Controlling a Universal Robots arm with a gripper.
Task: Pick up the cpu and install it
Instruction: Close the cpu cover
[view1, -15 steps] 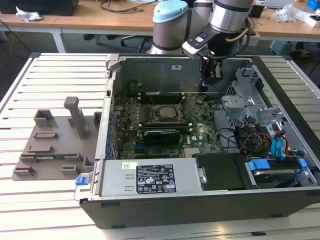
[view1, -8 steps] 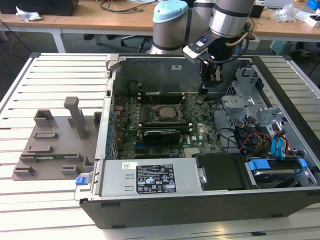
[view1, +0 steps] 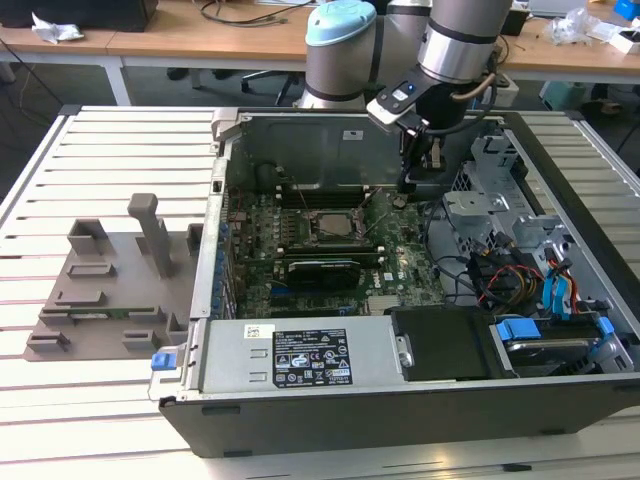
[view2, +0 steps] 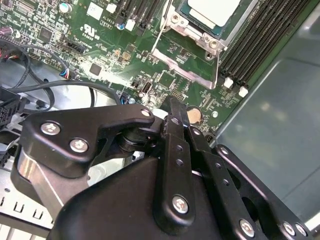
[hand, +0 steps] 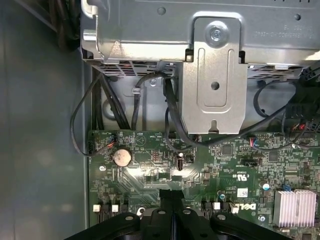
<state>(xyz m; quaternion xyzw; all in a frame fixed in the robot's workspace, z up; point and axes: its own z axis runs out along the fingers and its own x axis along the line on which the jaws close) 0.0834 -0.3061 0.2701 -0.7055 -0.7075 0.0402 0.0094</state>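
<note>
- Second wrist view shows the cpu (view2: 212, 9), a small flat square chip with a pale silvery-grey metal top. It lies flat inside the square metal socket frame (view2: 210, 42) on the green motherboard (view2: 100, 50), and the picture's edge cuts off part of it.
- In the exterior view the same chip (view1: 337, 222) sits mid-board, just beyond the long black expansion card (view1: 320, 268).
- The black two-finger gripper (view1: 408, 183) hangs low over the board, well off the socket. It is near the round silver coin battery (view2: 194, 116), which also shows in the first wrist view (hand: 122, 157).
- Its fingers are pressed together in both wrist views (view2: 172, 107) (hand: 172, 196), and nothing shows between them.
- The key relation is that the cpu lies to the exterior view's left of the gripper, near it but clearly apart, with no contact.
- Being square, the chip has no long axis; its sides run parallel to the socket frame.
- Judging from this, the chip is already placed in its socket and the gripper is empty. Whether the socket's retaining plate is clamped down cannot be told.
</note>
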